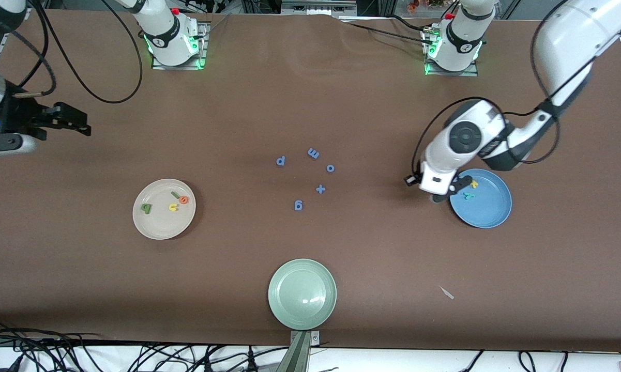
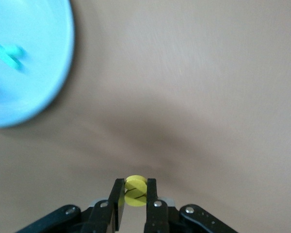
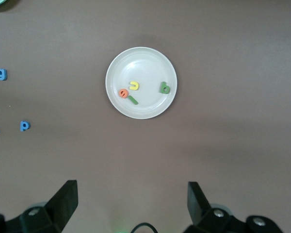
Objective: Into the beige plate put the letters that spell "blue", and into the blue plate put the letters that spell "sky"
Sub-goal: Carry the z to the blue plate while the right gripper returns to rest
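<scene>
My left gripper (image 1: 438, 197) is shut on the yellow s (image 2: 136, 190), low over the table just beside the blue plate (image 1: 488, 206), toward the right arm's end. In that plate lie the yellow k (image 1: 474, 183) and the teal y (image 1: 468, 195). The left wrist view shows the blue plate (image 2: 34, 73) and the y (image 2: 7, 53) off to one side. The beige plate (image 1: 160, 225) holds the olive b (image 1: 146, 207), yellow u (image 1: 173, 207), orange e (image 1: 184, 199) and dark green bar (image 1: 176, 195). My right gripper (image 1: 80, 121) waits open and empty, high at its own end of the table.
Blue letters and a plus sign (image 1: 320, 189) lie scattered mid-table between the two plates. A pale green plate (image 1: 302, 293) sits near the front edge. A small white scrap (image 1: 447, 292) lies nearer the camera than the blue plate.
</scene>
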Controlling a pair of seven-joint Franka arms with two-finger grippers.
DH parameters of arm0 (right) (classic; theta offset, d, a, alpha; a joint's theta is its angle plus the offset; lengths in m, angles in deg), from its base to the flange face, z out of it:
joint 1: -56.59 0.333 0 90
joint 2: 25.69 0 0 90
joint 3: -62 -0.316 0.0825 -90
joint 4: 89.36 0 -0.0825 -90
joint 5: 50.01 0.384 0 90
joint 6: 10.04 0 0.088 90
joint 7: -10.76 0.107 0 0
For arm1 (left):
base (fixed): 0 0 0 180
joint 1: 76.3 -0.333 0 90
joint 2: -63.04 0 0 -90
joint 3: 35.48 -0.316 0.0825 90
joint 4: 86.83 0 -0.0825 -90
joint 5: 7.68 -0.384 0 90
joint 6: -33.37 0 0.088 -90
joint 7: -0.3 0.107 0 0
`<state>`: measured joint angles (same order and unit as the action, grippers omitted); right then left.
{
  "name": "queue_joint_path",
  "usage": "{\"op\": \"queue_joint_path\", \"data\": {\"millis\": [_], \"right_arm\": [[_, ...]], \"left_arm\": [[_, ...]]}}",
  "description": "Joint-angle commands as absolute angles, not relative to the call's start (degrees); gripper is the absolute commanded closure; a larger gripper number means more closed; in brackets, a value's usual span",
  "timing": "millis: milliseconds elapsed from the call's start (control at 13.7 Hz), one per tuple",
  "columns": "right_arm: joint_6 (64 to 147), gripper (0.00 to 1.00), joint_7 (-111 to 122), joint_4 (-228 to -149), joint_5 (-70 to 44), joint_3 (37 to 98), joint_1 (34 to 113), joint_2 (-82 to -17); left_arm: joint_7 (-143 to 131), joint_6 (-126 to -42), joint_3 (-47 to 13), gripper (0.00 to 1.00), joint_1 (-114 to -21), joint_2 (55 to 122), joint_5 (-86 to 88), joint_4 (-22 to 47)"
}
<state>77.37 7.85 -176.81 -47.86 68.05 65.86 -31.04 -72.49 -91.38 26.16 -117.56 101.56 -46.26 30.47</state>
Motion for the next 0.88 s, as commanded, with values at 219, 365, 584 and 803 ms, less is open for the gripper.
{"op": "queue_joint_path", "data": {"millis": [219,365,584,803], "right_arm": [[79.96,0.00,9.53,-182.80,-49.56,63.06,61.96,-25.95],[77.87,0.00,9.61,-180.61,-51.05,62.80,62.56,-26.83],[77.33,0.00,9.00,-180.07,-52.03,62.97,62.57,-26.75],[76.36,0.00,8.82,-179.28,-51.94,63.32,61.96,-26.75]], "left_arm": [[-55.53,-86.33,28.94,0.99,-130.68,101.18,-44.68,29.01],[-50.96,-86.25,28.50,0.98,-133.15,101.27,-45.21,29.27],[-46.81,-86.33,26.05,0.96,-135.09,101.53,-47.93,29.62],[-46.37,-86.33,24.81,0.95,-135.36,101.62,-48.03,29.54]]}}
